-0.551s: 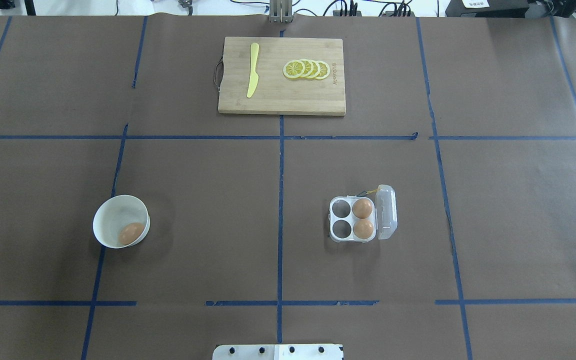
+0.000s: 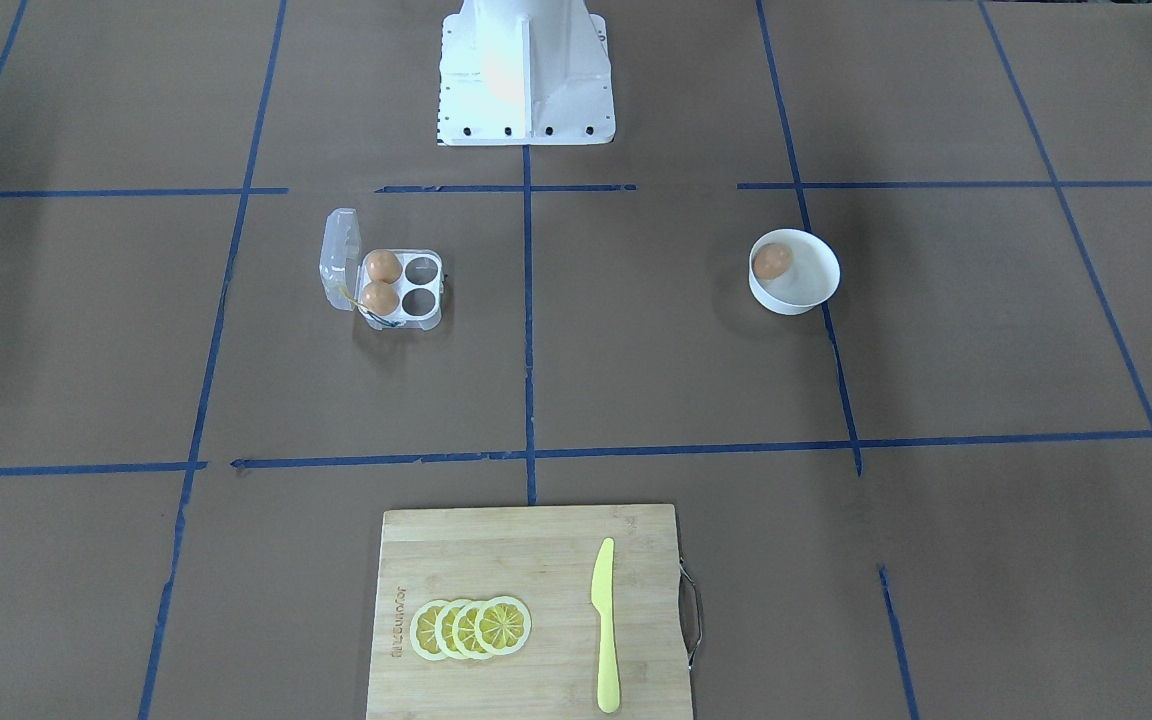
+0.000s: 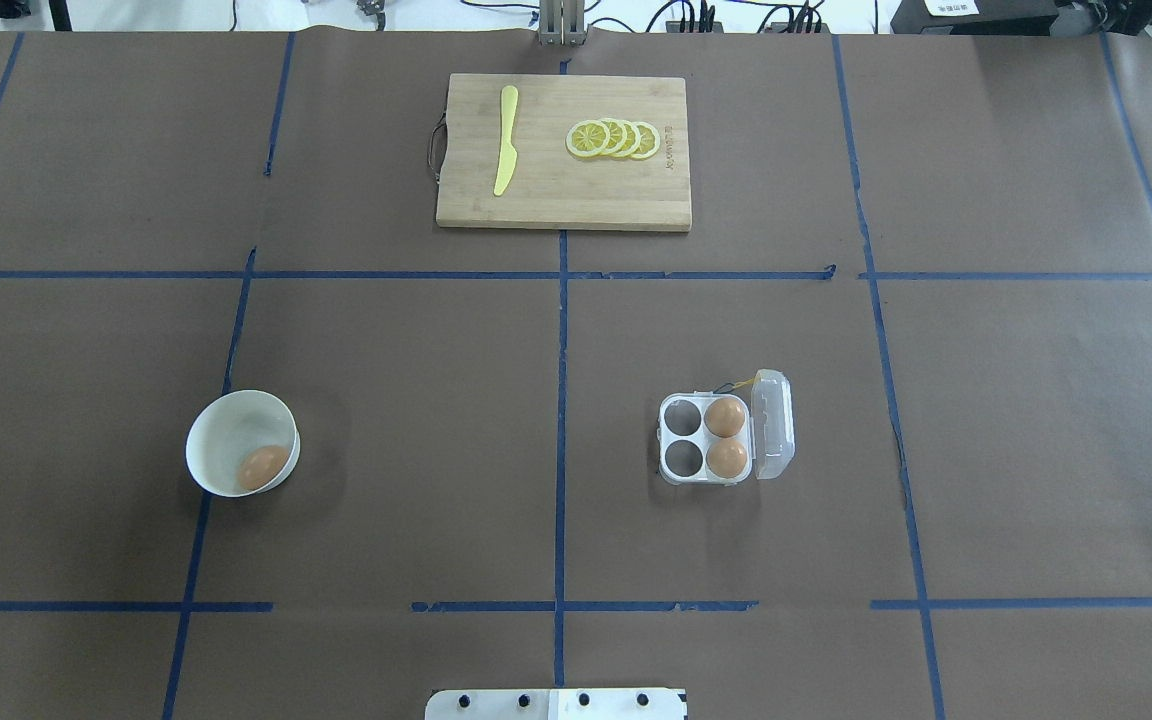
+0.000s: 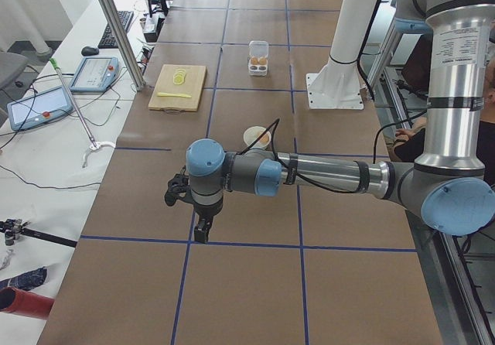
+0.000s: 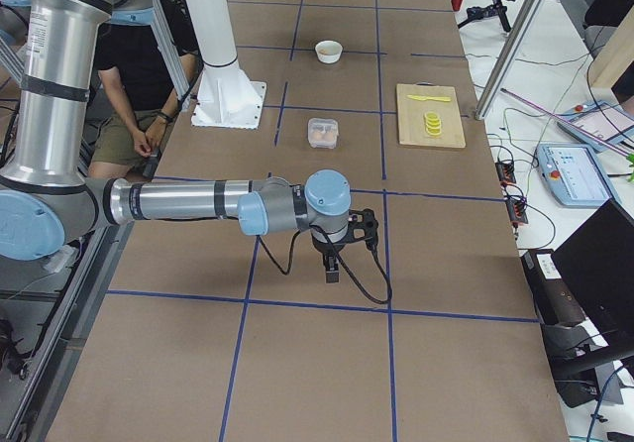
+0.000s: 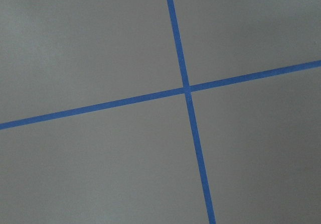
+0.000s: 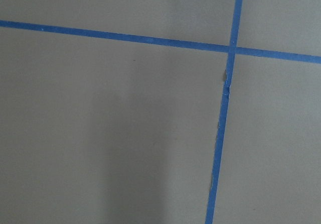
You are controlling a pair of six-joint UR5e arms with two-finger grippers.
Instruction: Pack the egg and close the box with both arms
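The left gripper (image 4: 191, 206) hung well above the brown-papered table (image 3: 416, 400) at the robot's left end, pointing down at a crossing of blue tape lines (image 6: 185, 88). Its wrist camera recorded only paper and tape beneath the jaws, and whether the jaws stood apart or together could not be determined from the side view. The right gripper (image 5: 342, 249) was posed the same way at the opposite end of the table, and its jaw state could not be determined either. Neither gripper touched any object. The egg (image 3: 263, 466) lay inside the white bowl (image 3: 226, 400), resting against the bowl's wall, beyond the left jaws toward the table's middle and well apart from them. The box (image 3: 663, 437) stood beyond the right jaws toward the middle, also well apart, with its clear lid (image 3: 774, 425) swung open on the side nearer the right jaws. Two more eggs (image 3: 725, 416) occupied the two cells beside the lid; the two cells on the side facing the bowl were vacant. A yellow cord (image 3: 748, 380) ran along the box's far edge. Across the table from the white pedestal (image 2: 526, 70) lay a wooden cutting board (image 3: 563, 200) carrying a yellow knife (image 3: 506, 140) and overlapping lemon slices (image 3: 614, 138).
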